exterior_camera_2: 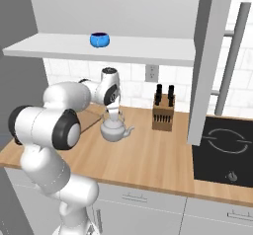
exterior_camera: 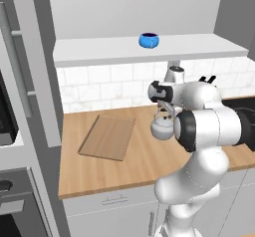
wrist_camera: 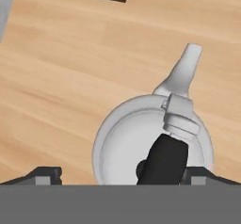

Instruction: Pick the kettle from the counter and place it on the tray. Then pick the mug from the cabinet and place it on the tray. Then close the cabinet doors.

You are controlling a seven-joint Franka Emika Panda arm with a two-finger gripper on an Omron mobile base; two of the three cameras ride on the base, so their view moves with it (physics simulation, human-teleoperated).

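While open, fingers (wrist_camera: 42,173) straddle kettle (wrist_camera: 141,138).

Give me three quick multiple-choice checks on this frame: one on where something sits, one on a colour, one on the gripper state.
1. Where is the mug?
A. on the tray
B. on the cabinet's white shelf floor
C. on the counter beside the kettle

2. What colour is the kettle's handle?
A. black
B. blue
C. white

3. How does the gripper stand?
A. shut on the mug
B. shut with nothing in it
C. open, directly above the kettle

Answers:
1 B: the blue mug stands up on the shelf, while the tray lies bare on the counter.
2 A: the hand view shows a dark arched handle over the silver kettle.
3 C: both finger tips sit wide apart on either side of the handle, neither seen touching it.
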